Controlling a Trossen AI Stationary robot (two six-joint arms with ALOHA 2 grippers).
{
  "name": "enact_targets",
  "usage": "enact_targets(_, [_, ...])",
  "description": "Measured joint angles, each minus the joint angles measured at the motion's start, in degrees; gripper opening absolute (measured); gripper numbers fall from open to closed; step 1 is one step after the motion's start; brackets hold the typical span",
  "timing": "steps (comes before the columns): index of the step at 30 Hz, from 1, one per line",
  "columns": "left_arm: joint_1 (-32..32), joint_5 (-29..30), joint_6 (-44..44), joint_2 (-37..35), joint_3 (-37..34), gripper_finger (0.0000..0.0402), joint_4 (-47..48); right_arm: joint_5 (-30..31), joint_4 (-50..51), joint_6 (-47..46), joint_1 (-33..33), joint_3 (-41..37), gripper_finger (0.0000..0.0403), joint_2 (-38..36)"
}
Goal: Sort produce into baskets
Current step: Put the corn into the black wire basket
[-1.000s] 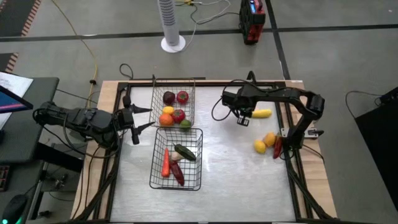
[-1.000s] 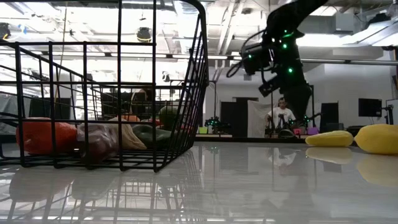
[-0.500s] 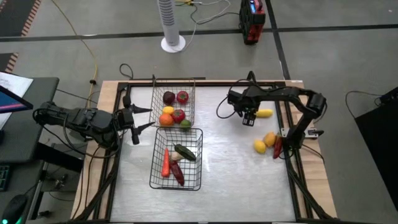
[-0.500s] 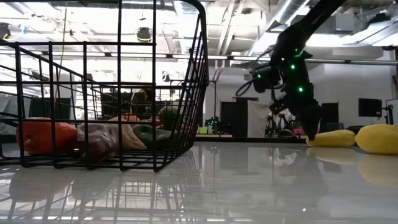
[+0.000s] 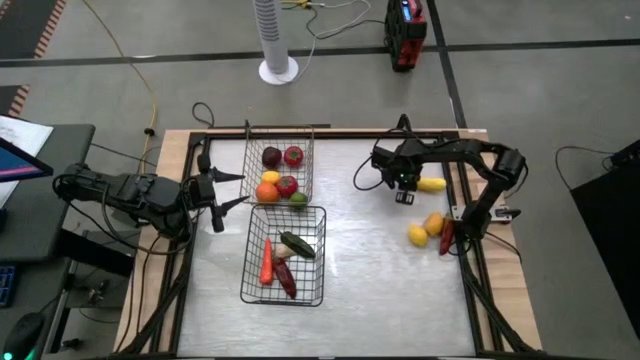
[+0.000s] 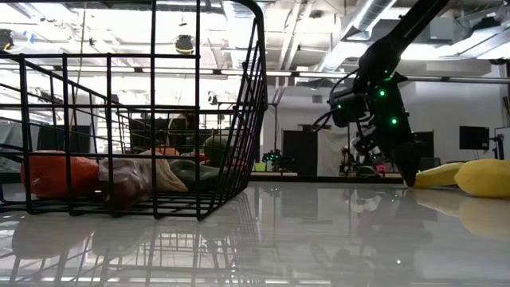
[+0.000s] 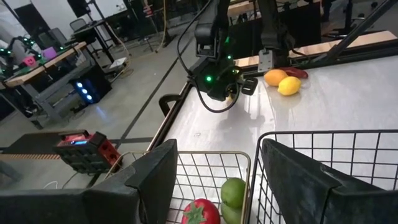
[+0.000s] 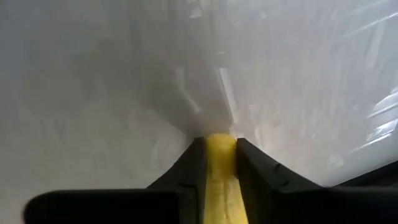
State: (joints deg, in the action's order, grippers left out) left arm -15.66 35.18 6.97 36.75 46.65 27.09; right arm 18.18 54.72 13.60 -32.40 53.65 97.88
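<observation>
Yellow banana (image 8: 219, 174) pinched between your right gripper's (image 8: 219, 163) fingers, seen from its wrist, left gripper (image 5: 228, 190) spread open beside the baskets (image 5: 277, 170).

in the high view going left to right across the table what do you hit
left hand → far basket of round produce and near basket of long produce → right hand closed on the long yellow piece → two round yellow-orange pieces → dark red piece

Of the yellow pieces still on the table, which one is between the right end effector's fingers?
The long yellow piece, at the right end effector. The round yellow ones lie apart, untouched.
</observation>
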Motion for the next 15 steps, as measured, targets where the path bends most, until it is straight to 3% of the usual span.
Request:
enact_targets(7, [0.0, 0.52, 0.44, 0.0, -0.02, 0.0223, -0.15, 0.06, 7.67, -4.45, 3.26, 7.15, 0.007, 0.02])
enact_targets(15, [0.0, 1.22, 0.94, 0.0, -0.01, 0.0223, -0.72, 0.16, 10.1, -9.23, 13.39, 24.42, 0.007, 0.02])
